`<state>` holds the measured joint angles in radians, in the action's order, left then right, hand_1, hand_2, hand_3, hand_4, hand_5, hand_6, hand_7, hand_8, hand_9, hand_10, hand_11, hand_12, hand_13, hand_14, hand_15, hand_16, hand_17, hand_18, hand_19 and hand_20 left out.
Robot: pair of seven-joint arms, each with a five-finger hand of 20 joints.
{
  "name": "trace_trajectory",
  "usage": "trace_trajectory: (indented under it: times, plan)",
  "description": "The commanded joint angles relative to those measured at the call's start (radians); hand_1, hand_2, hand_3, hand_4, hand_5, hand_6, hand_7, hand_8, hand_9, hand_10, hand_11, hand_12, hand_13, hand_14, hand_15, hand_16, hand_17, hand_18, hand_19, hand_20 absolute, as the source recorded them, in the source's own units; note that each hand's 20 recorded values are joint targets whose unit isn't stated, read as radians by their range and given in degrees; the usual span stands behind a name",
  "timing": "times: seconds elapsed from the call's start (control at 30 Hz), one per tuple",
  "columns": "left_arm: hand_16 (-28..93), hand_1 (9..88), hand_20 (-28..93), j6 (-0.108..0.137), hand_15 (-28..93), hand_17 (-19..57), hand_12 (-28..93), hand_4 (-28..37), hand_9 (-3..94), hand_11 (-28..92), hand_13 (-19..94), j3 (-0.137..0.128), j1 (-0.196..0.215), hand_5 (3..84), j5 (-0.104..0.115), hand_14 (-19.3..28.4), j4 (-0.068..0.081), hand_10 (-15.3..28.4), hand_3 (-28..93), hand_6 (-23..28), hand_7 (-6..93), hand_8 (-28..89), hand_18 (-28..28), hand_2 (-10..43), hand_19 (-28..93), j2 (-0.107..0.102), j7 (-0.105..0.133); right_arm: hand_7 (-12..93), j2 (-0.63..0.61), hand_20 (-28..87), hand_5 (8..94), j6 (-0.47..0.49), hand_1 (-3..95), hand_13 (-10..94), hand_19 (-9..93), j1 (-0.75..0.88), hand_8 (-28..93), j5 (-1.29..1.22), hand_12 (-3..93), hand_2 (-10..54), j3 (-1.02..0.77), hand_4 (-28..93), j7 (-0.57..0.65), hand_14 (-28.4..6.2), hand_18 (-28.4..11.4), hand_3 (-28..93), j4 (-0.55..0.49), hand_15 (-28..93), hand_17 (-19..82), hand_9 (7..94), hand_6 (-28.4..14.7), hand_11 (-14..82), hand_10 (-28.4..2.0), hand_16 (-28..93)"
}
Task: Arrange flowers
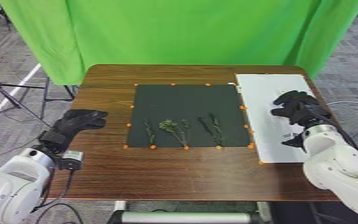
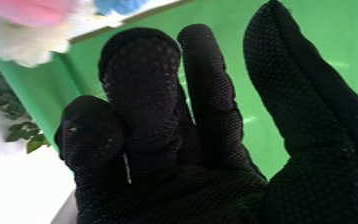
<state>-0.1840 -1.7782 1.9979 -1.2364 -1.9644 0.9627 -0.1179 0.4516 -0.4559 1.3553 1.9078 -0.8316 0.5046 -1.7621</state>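
the right hand (image 1: pixel 293 104) is hanging over the white sheet (image 1: pixel 269 90), fingers and thumb standing apart, while the blooms (image 2: pixel 29 42) are sitting out past its fingertips, away from its thumb, their stems' line escaping me, so it's looking nearer than the left hand (image 1: pixel 82 119).

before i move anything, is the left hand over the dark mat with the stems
No, the left hand is at the left edge of the table, apart from the dark mat.
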Motion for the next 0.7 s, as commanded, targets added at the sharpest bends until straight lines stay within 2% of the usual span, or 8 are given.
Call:
trace_trajectory:
  times: [0.03, 0.13, 0.17, 0.27, 0.7]
  plan:
    - [-4, 31.0, 14, -0.029, 22, 1.1, 8, -22.8, 48.9, 22, 38, 0.014, -0.005, 48.4, -0.007, 20.9, 0.008, 16.9, 59, 6.8, 13.9, -7, 16.2, 11.1, 24, 0.011, 0.005, 17, -0.018, 38, 60.6, 0.0, 37.7, 85, 92, 0.012, -6, 0.021, 19.0, -9.5, 0.014, -12, 0.031, -4.9, -12.5, 66, 0.025, 53, 57, 63.1, 0.4, 9.3, -13.4, 28]
    - [-4, 30.9, 14, -0.038, 22, 1.1, 8, -22.8, 48.9, 22, 38, 0.022, -0.011, 48.3, -0.014, 20.9, 0.011, 16.9, 59, 6.7, 14.0, -7, 16.2, 11.1, 24, 0.011, 0.01, 17, -0.017, 38, 60.4, -0.003, 37.5, 85, 92, -0.009, -6, 0.024, 19.1, -9.5, 0.032, -12, 0.03, -4.9, -12.5, 66, 0.039, 53, 57, 62.9, 0.4, 9.2, -13.4, 28]
    - [-4, 30.9, 14, -0.038, 22, 1.1, 8, -22.8, 48.9, 22, 38, 0.021, -0.007, 48.3, -0.014, 20.9, 0.008, 16.9, 59, 6.7, 13.9, -7, 16.2, 11.1, 24, 0.013, 0.008, 16, -0.016, 38, 60.4, 0.002, 37.6, 85, 92, -0.017, -6, 0.026, 19.1, -9.5, 0.037, -12, 0.03, -4.9, -12.4, 66, 0.042, 53, 57, 62.9, 0.4, 9.2, -13.4, 28]
    - [-4, 30.9, 14, -0.044, 22, 1.1, 8, -22.8, 48.8, 22, 38, 0.036, -0.023, 48.3, -0.016, 20.8, 0.016, 16.9, 59, 6.7, 13.9, -7, 16.2, 11.1, 24, 0.009, 0.011, 17, -0.02, 38, 60.3, 0.003, 37.6, 85, 92, -0.035, -6, 0.03, 19.1, -9.5, 0.052, -12, 0.028, -4.9, -12.5, 66, 0.052, 53, 57, 62.9, 0.4, 9.1, -13.4, 28]
    - [-4, 30.9, 14, -0.062, 22, 1.1, 8, -22.7, 48.8, 22, 38, 0.042, -0.03, 48.1, -0.02, 20.8, 0.017, 16.8, 59, 6.6, 14.0, -7, 16.1, 11.2, 24, 0.015, 0.008, 17, -0.008, 38, 60.0, 0.017, 40.0, 85, 92, -0.083, -6, 0.034, 19.0, -9.5, 0.108, -12, 0.041, -4.7, -12.4, 66, 0.084, 53, 57, 62.8, 0.5, 9.0, -13.3, 28]
